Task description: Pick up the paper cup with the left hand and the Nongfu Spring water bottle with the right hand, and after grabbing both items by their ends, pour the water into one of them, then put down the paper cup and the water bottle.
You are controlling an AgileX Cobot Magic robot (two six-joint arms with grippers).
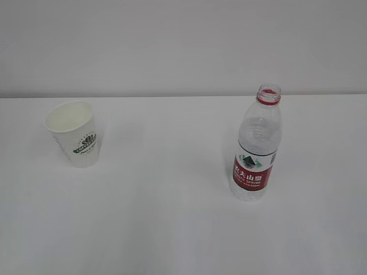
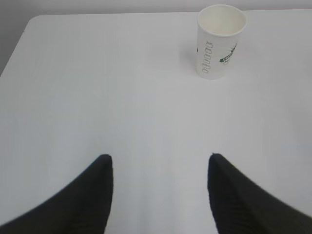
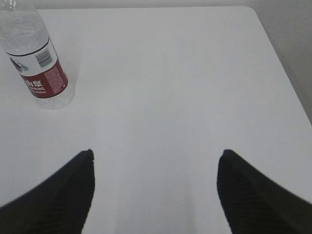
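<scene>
White paper cup (image 1: pixel 73 133) stands empty at left, uncapped bottle (image 1: pixel 256 149) at right; left gripper (image 2: pixel 160 165) and right gripper (image 3: pixel 156 161) spread, well short.

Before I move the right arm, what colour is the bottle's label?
Red with white characters, on the Nongfu Spring water bottle; clearest in the exterior view.
</scene>
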